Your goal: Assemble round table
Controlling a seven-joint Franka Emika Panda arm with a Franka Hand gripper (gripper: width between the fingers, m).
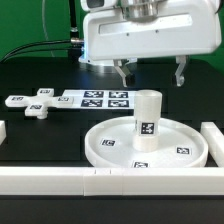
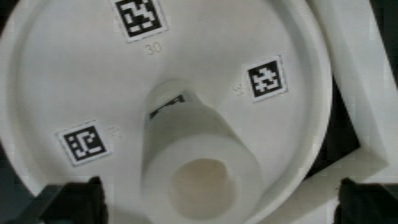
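Note:
The large round rimmed disc [image 1: 146, 146] lies on the black surface in front, with square tags on it. The short thick cylinder leg [image 1: 146, 117] stands upright in the disc's middle. My gripper [image 1: 151, 76] hangs open just above the leg, one finger on each side of it, touching nothing. In the wrist view the leg [image 2: 210, 165] rises from the disc [image 2: 107, 75] toward the camera, and the gripper [image 2: 208, 200] straddles it with dark fingertips [image 2: 68, 198] apart. The cross-shaped foot [image 1: 36, 106] lies at the exterior view's left.
The marker board [image 1: 92, 99] lies flat behind the disc. Long white bars [image 1: 100, 180] edge the black surface at the front and at the exterior view's right [image 1: 214, 140].

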